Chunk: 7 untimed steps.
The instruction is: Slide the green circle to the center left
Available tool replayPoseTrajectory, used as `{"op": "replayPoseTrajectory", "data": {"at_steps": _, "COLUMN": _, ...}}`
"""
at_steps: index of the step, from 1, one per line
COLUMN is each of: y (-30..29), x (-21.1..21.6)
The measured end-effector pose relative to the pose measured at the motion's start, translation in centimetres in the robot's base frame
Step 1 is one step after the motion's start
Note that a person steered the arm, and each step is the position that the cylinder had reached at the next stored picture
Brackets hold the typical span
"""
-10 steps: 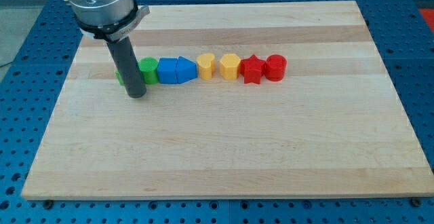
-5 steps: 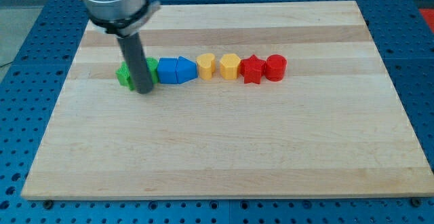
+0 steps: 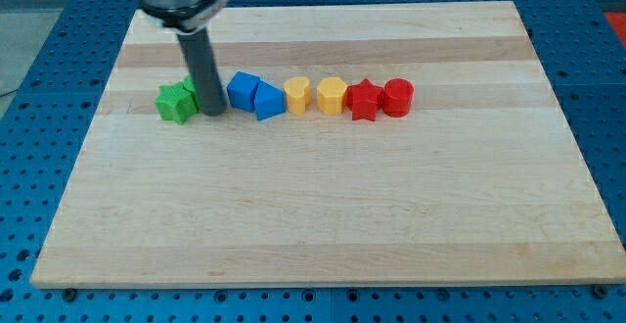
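Note:
My tip (image 3: pixel 212 113) stands in the row of blocks, between a green star (image 3: pixel 175 102) on its left and a blue cube (image 3: pixel 242 90) on its right. It is close against both. The green circle does not show clearly. The rod covers the spot where it lay, and only a bit of green shows at the rod's left edge, merging with the star. The row lies in the upper half of the wooden board (image 3: pixel 323 215).
To the right of the blue cube, the row goes on with a blue wedge-shaped block (image 3: pixel 269 102), two yellow blocks (image 3: pixel 296 95) (image 3: pixel 331 95), a red star (image 3: pixel 364 100) and a red circle (image 3: pixel 397 97).
My tip moved right and up, from below the green blocks into the row. The green star is now uncovered and the green circle hidden. The two blue blocks shifted slightly and turned.

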<state>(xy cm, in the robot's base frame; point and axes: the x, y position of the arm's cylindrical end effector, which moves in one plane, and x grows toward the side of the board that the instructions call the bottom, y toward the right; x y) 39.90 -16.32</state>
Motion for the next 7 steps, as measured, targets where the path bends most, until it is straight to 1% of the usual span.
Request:
{"op": "replayPoseTrajectory", "data": {"at_steps": 1, "y": 0.3, "x": 0.0}}
{"op": "replayPoseTrajectory", "data": {"at_steps": 2, "y": 1.8, "x": -1.2}}
{"op": "replayPoseTrajectory", "data": {"at_steps": 3, "y": 1.1, "x": -3.0}}
{"op": "replayPoseTrajectory", "data": {"at_steps": 4, "y": -3.4, "x": -3.2}}
{"op": "replayPoseTrajectory", "data": {"at_steps": 5, "y": -4.1, "x": -3.3}}
{"op": "replayPoseTrajectory", "data": {"at_steps": 6, "y": 0.7, "x": -5.0}}
{"op": "replayPoseTrajectory", "data": {"at_steps": 7, "y": 3.2, "x": -7.4}}
